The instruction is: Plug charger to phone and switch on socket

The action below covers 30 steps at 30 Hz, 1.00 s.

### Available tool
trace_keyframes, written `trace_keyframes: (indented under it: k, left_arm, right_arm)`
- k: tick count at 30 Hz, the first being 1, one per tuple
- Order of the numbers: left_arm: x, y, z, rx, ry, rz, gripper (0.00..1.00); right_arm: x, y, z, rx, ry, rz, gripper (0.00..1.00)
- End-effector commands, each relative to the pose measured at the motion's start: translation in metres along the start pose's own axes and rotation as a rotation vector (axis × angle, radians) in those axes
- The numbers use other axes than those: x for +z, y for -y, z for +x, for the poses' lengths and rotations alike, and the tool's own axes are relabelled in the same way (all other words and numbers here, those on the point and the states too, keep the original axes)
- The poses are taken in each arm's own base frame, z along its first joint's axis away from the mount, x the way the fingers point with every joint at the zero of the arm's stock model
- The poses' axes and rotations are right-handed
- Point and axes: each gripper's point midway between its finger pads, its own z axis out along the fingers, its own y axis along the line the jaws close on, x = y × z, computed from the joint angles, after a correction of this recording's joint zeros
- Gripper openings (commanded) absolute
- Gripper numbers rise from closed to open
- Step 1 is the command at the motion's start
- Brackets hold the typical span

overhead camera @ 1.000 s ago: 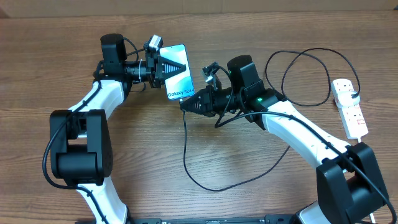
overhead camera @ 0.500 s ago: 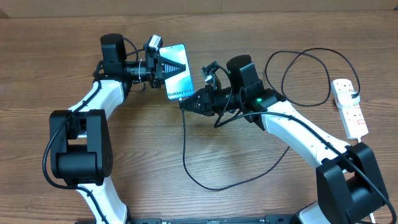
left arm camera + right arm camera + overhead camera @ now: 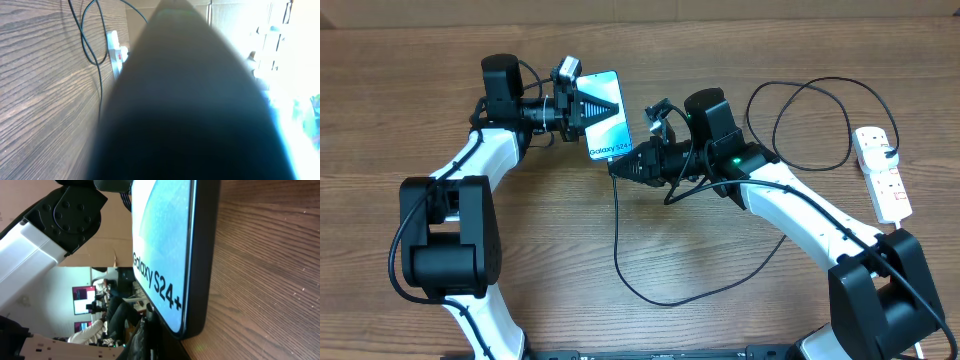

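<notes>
Phone (image 3: 610, 135): 12 o'clock in overhead view, clamped on edge by left gripper (image 3: 613, 106). Right gripper (image 3: 617, 168), fingers together on charger (image 3: 617, 235) tip at the phone's lower end; I can't confirm it's seated. Socket (image 3: 882, 175) at 3 o'clock, switching left to do.

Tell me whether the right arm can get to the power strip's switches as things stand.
Probably yes: the power strip lies on the right arm's side, with only the charger looping between. But the right gripper is shut on the charger at the phone.
</notes>
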Motion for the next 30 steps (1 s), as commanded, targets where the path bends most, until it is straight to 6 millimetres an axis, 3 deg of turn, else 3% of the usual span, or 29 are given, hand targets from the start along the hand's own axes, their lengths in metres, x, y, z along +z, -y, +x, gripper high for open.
trace_keyframes:
  k: [1, 30]
  left_arm:
    - [-0.0002, 0.0080, 0.0041, 0.012, -0.032, 0.022, 0.04]
    - [-0.0002, 0.0080, 0.0040, 0.012, -0.031, 0.022, 0.04]
  right_arm:
    - [-0.0043, 0.0047, -0.0075, 0.002, 0.030, 0.010, 0.04]
    - [-0.0134, 0.0099, -0.0163, 0.013, 0.057, 0.015, 0.04]
